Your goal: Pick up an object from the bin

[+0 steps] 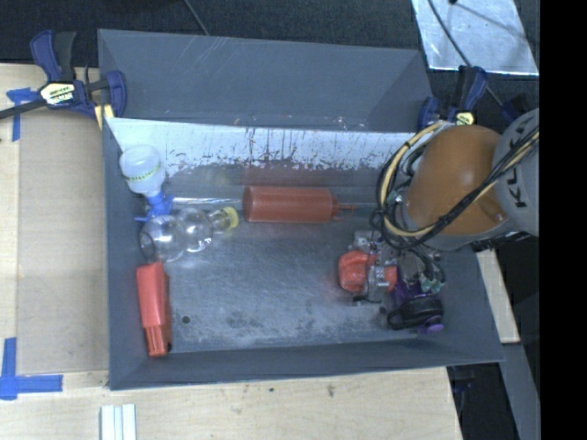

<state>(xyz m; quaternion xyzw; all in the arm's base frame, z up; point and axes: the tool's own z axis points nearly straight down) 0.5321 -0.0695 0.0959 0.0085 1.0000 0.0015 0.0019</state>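
At the right front corner of the grey bin (275, 85), end effector (378, 275) down low, small orange-red rounded thing (351, 271) right against it toward the bin's middle, purple-and-black thing (417, 312) just beside, clenched or released: cannot tell.

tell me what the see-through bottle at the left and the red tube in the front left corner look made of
Bottle: likely clear glossy plastic; the bin floor shows through it and it carries bright glints, though glass is possible. Red tube: probably opaque plastic or rubber with a dull, even surface.
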